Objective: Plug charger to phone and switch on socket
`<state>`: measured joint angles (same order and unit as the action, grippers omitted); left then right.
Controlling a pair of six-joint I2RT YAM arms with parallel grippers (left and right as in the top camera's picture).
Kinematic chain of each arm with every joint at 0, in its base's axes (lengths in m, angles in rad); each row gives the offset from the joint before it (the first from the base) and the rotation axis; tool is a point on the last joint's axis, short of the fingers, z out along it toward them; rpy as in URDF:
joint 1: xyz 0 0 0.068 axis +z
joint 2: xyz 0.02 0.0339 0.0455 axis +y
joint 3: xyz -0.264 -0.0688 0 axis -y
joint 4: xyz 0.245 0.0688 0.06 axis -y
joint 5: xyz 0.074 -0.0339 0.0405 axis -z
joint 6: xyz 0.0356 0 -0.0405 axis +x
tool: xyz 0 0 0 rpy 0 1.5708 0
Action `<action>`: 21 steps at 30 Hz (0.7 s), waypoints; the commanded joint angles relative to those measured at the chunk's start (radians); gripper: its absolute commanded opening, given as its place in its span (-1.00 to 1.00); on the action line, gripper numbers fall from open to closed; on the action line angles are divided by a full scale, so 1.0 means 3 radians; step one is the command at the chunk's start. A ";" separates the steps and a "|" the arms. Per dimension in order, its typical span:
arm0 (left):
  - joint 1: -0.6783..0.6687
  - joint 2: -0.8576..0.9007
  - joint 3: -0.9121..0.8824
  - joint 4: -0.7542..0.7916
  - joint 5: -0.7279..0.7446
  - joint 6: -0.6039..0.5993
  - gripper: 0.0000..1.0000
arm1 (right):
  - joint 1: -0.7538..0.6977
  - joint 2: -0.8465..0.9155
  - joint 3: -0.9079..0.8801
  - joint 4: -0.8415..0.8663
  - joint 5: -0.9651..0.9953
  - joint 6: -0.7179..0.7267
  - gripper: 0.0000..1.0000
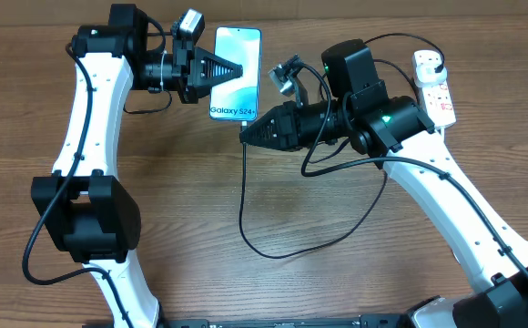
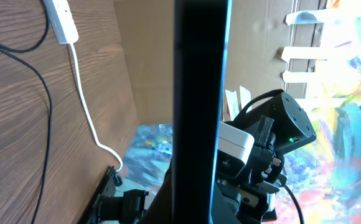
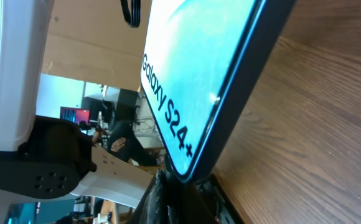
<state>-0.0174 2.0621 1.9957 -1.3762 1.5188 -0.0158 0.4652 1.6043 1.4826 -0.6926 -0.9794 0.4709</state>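
Plugging underway: right gripper (image 1: 246, 133) pinches thin black charger cable (image 1: 242, 191) against slim teal-screened phone (image 1: 239, 46); left gripper (image 1: 238, 71), closed on the phone's edge, holds it up; next probably needs a straight push.

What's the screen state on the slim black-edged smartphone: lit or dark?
Lit. The slim black-edged smartphone shows a bright blue-teal display with dark "Galaxy S24+" text in the overhead and right wrist views.

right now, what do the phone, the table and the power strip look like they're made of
Phone: glossy glass front, since the lit screen shows a glint; dark edge frame, metal or plastic, unclear. Table: wood or wood-look laminate, matt, with visible brown grain. Power strip: smooth white moulded plastic, probably, with red markings.
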 commanded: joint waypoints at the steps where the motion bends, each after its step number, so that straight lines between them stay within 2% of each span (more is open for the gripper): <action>1: 0.0015 -0.0066 0.0008 0.0005 0.0203 0.0025 -0.91 | 0.0001 0.0037 0.0011 0.0025 -0.0042 0.0066 -0.93; 7: 0.0015 -0.0066 0.0008 0.0167 0.0203 -0.0224 -0.91 | 0.0008 0.0042 0.0011 0.0027 -0.0041 0.0067 -0.93; 21: 0.0013 -0.0066 0.0008 0.0178 0.0205 -0.0224 -0.92 | 0.0045 0.0046 0.0011 0.0164 -0.0029 0.0106 -0.93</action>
<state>-0.0174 2.0621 1.9957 -1.3235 1.5192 -0.0757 0.4732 1.6123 1.4826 -0.6506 -0.9802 0.4969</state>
